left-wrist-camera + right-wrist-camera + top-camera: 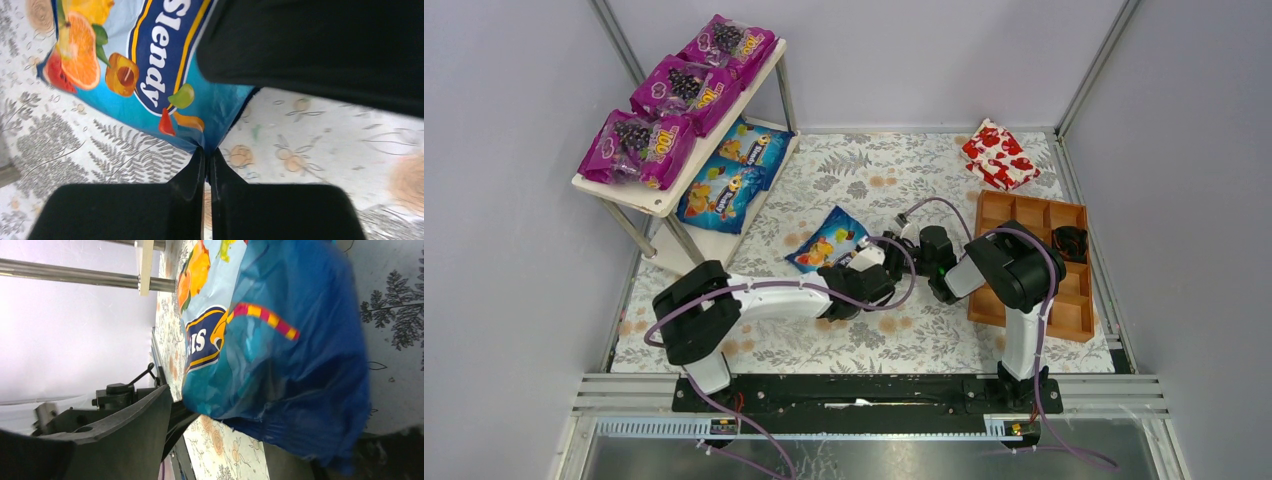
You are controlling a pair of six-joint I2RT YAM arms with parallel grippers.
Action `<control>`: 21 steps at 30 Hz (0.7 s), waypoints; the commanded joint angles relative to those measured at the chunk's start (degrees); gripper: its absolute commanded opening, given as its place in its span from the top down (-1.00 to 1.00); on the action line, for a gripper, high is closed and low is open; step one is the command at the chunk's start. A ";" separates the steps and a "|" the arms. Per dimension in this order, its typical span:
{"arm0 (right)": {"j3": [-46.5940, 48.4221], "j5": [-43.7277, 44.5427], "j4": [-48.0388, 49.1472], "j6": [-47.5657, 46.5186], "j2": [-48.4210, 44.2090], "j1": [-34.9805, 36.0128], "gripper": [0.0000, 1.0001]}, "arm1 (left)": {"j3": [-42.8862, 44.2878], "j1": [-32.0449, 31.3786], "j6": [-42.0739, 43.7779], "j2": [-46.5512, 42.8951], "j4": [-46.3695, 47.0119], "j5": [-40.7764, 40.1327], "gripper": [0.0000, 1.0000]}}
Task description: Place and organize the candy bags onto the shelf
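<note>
The blue glossy pillow-shaped candy bag with the fruit print (827,240) lies face up on the grey floral tablecloth (904,170), near the middle of the table and apart from the shelf. Its long axis runs on a diagonal, from the near left to the far right, and its far-right end is towards the 2 arms. The left gripper (206,150) has its 2 black fingers pressed together on a corner of this bag, and the foil puckers at the pinch. The right gripper (894,245) comes in from the right, just beside the left one. In its wrist view the bag fills the space between its spread fingers, but I cannot tell whether they press it. Far left stands the 2-tier pale wooden shelf with silver legs (664,205), with 3 magenta-purple grape bags (686,88) in a row on its top board and 2 blue bags (736,170) on the lower board. At the right sit a brown wooden compartment tray (1024,205) and, beyond it, a red-and-white patterned package (1000,155).
</note>
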 commanded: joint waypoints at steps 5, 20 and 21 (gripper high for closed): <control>-0.26 2.03 2.26 1.58 0.01 -0.18 -0.42 | 9.52 -0.03 1.70 -2.66 8.50 8.82 1.00; 0.92 5.25 1.66 2.80 0.30 -2.14 -0.17 | 3.49 -0.11 -0.71 -3.55 14.07 16.47 1.00; 0.50 5.22 2.26 2.92 0.21 -2.15 -0.14 | 3.98 -0.11 -0.49 -3.49 14.12 16.59 1.00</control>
